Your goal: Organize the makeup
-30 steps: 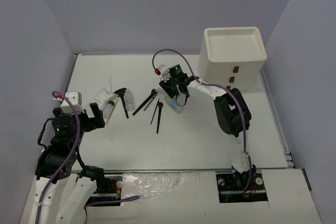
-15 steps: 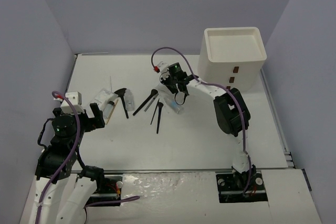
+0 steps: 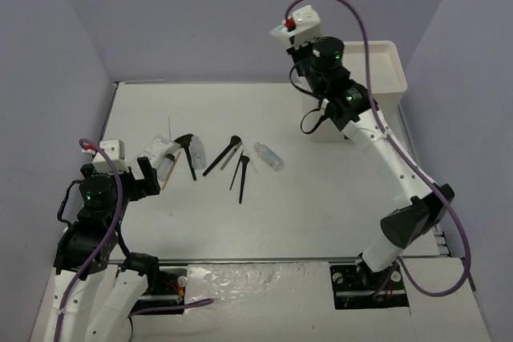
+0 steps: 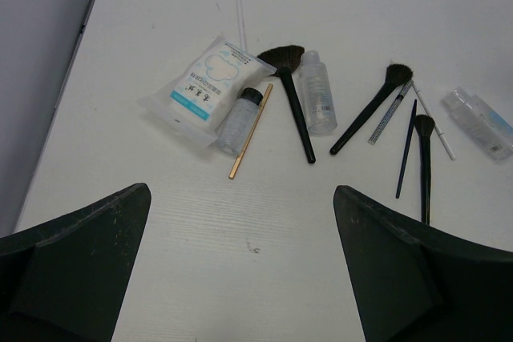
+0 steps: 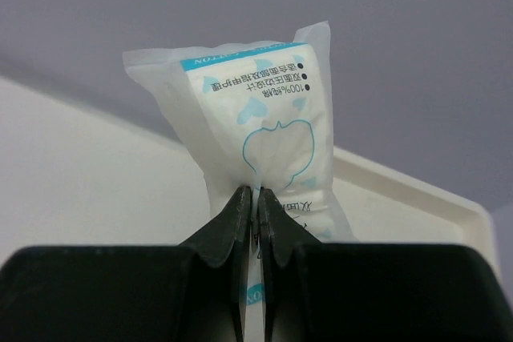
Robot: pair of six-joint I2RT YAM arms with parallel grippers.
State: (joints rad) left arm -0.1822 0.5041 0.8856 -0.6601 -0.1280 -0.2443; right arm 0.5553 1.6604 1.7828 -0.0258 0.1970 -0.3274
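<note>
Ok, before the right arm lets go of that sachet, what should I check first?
1. Right pincer shut on the sachet: ok.
2. Hold secure: cannot tell, only a thin fold is pinched.
3. Sachet above the box tray: not ok; it is left of the box.
4. Left pincer open, touching nothing: ok.
5. All makeup sorted: not ok; the second sachet and brushes lie on the table.

White sachet point(image 5: 258, 110), blue heart print
</note>
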